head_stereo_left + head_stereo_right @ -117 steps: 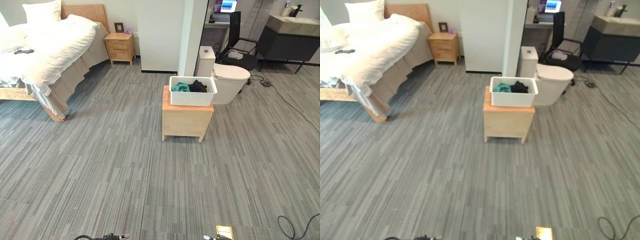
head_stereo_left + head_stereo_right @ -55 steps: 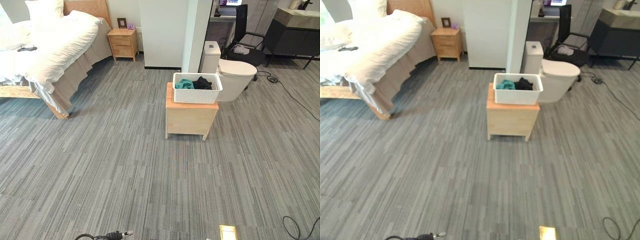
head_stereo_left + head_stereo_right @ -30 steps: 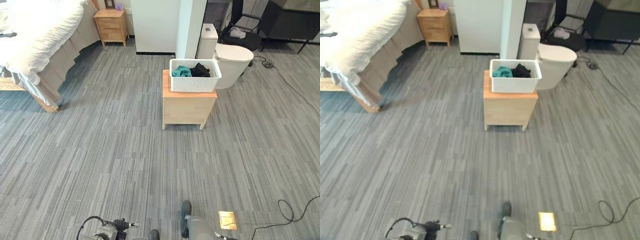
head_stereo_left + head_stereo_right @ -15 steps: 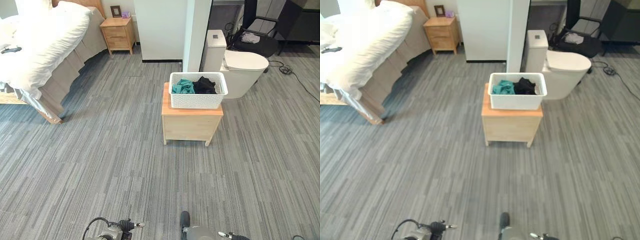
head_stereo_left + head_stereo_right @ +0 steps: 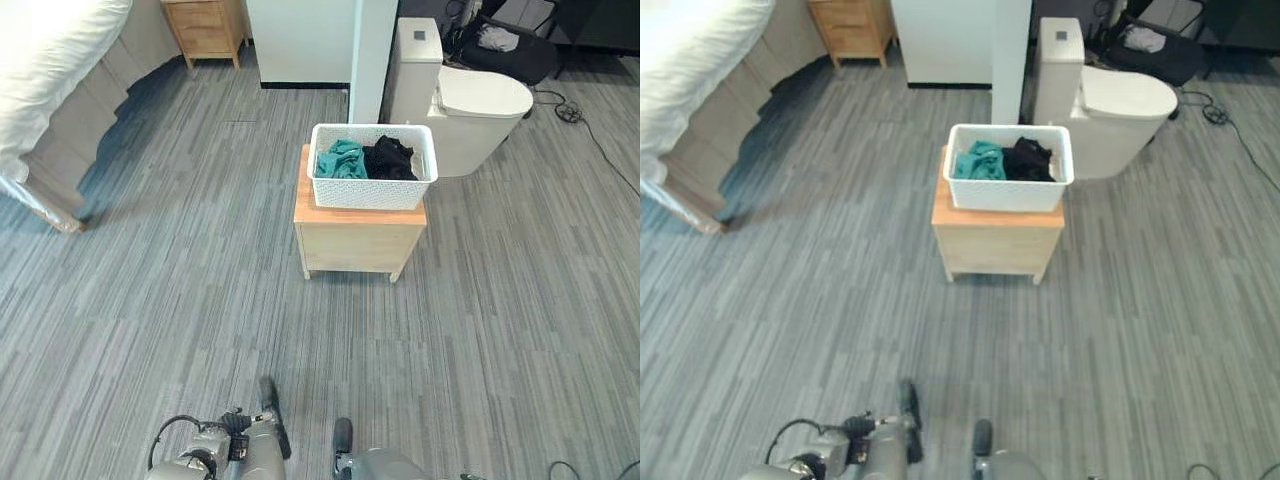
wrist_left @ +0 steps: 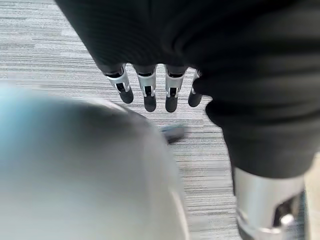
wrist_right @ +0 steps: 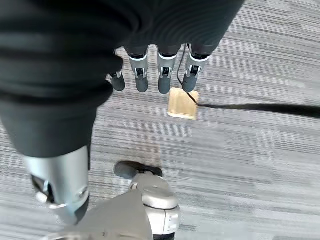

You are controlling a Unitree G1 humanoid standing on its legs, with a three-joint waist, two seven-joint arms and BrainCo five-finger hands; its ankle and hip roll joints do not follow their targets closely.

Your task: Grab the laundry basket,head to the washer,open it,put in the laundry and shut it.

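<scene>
Head views give me the room: white laundry basket [image 5: 373,167] sits on a small wooden stand [image 5: 358,237], well ahead of me, long axis running left-right across my view, open top up. Teal cloth [image 5: 341,159] lies in its left half, black cloth [image 5: 388,158] in the right half, touching each other. Wrist views give what the head views can't. Left hand [image 6: 150,85] hangs over the floor, fingers straight and relaxed, holding nothing. Right hand [image 7: 150,70] is the same: fingers straight down, loose, nothing in them. The right wrist view also picks up a small brass floor plate [image 7: 182,104] just past my fingertips. Floor [image 5: 150,300] is grey striped carpet tile throughout. Behind the basket and just to its right stands a white toilet [image 5: 470,100], lid down, close to the stand; I can't tell whether they touch. A white pillar [image 5: 365,50] rises directly behind the basket. Far left is the edge of a bed [image 5: 50,70] with white bedding, and a wooden nightstand [image 5: 205,25] stands beyond it against the wall. A black chair [image 5: 505,50] sits past the toilet.
</scene>
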